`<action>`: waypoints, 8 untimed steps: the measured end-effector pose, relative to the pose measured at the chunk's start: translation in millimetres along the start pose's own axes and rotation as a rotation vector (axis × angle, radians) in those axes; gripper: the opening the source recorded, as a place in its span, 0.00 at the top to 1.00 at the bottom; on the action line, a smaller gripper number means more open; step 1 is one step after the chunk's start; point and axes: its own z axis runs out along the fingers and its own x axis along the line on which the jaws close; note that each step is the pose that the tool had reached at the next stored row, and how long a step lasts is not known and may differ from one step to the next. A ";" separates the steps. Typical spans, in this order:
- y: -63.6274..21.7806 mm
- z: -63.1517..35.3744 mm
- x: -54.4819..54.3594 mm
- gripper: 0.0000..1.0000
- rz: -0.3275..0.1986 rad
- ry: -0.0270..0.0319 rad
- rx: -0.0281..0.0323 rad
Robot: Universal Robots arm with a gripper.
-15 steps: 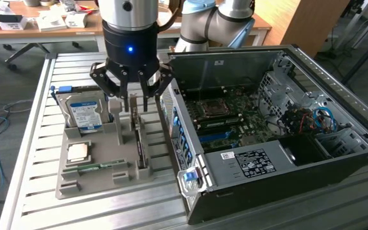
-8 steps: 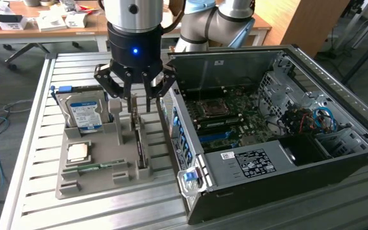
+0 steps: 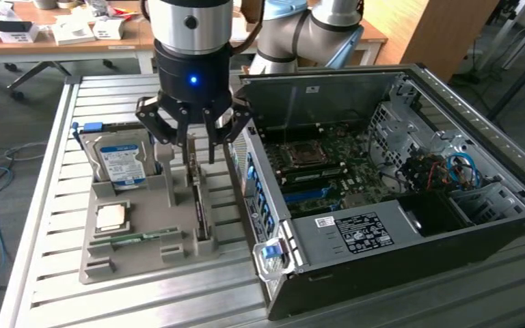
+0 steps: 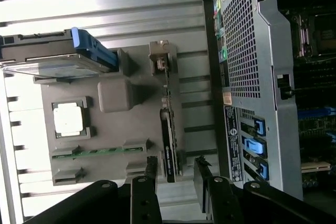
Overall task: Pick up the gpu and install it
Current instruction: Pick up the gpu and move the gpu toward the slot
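The gripper (image 3: 203, 147) hangs partly open, holding nothing, in the upper centre-left of the exterior view. Just below its fingertips the gpu (image 3: 200, 205) stands on edge in the grey tray (image 3: 144, 256), between the hard drive (image 3: 121, 164) and the open computer case (image 3: 363, 273).

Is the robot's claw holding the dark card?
No, the open gripper hangs above the gpu, which stands on edge in the gray tray.

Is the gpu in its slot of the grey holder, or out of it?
In. The gpu stands on edge in a slot of the grey holder; the open gripper is above it, not gripping it.
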 end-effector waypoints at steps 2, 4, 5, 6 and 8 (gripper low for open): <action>-0.1 3.6 0.0 0.58 0.000 0.0000 0.0000; -0.2 7.2 -0.1 0.58 -0.001 0.0000 0.0000; -0.3 9.0 -0.1 0.58 -0.001 0.0000 -0.0001; -0.4 11.0 -0.1 0.58 -0.001 0.0000 0.0000; -0.5 14.5 -0.1 0.58 -0.001 0.0000 0.0000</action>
